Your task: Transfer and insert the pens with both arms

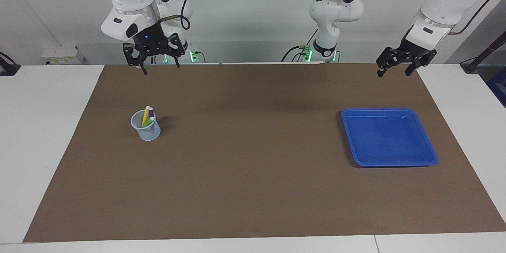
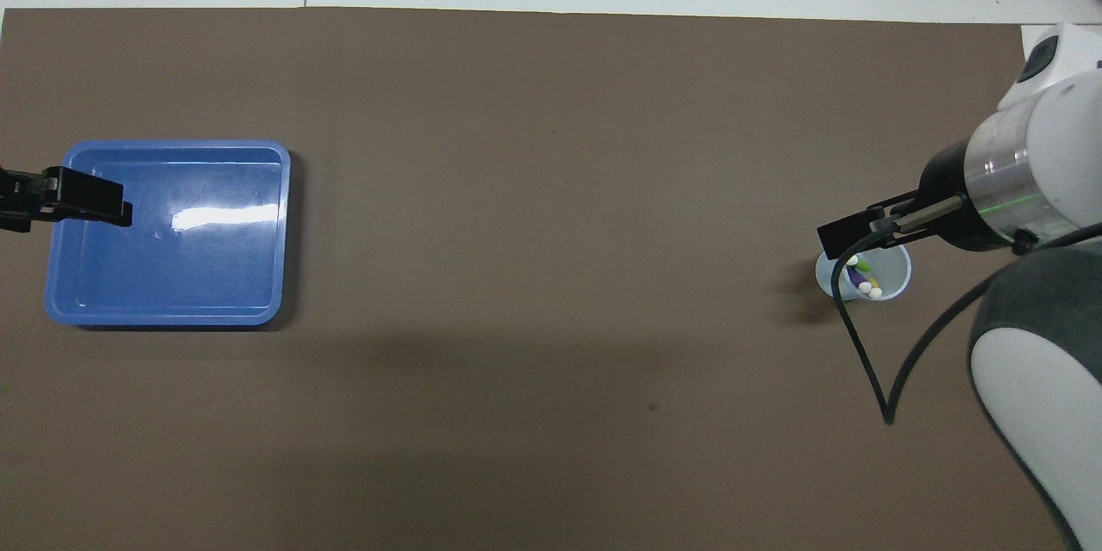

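While both arms hang raised near the robots' edge of the brown mat, nothing is gripped. Right gripper is up over the mat edge w/ jaws spread wide, empty; the overhead view has it just past the cup. Left gripper is up near the mat's corner at the left arm's end, jaws apart, empty. Pens, yellow, purple & green, stand tilted in the clear cup, pale ends up, toward the right arm's end of the surface. Blue tray lies flat toward the left arm's end, well apart from the cup.
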{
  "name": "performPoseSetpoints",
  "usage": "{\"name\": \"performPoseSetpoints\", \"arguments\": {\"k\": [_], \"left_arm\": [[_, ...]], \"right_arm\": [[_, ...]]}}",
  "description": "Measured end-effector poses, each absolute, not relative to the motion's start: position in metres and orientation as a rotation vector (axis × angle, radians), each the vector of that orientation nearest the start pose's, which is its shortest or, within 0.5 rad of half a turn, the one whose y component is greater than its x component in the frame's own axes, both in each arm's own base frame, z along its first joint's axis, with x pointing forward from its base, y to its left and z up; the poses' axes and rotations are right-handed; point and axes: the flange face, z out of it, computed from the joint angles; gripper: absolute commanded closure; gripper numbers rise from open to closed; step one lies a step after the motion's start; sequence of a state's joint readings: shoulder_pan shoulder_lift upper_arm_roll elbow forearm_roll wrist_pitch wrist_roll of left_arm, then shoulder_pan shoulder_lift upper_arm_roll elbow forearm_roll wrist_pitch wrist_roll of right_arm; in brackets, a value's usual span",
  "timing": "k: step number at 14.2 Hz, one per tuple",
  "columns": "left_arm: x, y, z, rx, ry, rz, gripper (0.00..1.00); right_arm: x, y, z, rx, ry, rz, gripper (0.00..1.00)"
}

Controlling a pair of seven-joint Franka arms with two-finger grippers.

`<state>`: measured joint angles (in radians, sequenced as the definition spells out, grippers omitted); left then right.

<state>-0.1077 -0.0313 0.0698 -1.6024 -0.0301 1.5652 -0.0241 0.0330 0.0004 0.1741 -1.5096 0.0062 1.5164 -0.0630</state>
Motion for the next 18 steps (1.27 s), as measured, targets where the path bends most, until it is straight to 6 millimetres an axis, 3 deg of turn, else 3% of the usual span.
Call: {"name": "performPoseSetpoints", "arguments": {"k": [10,15,18], "left_arm": [[0.543,-0.023,0.626,-3.174,0.022,0.011,0.00],[0.543,-0.023,0.627,-3.174,0.022,0.011,0.00],[0.543,-0.023,0.627,-3.174,0.022,0.011,0.00]], "right_arm": [[0.537,0.110,0.649,-3.113,-0.384,0.024,0.00],[0.536,0.058,0.663,-3.129,-0.219,0.083,0.00],[0.540,0.036,0.653,-3.131,-0.155,0.127,0.00]]}}
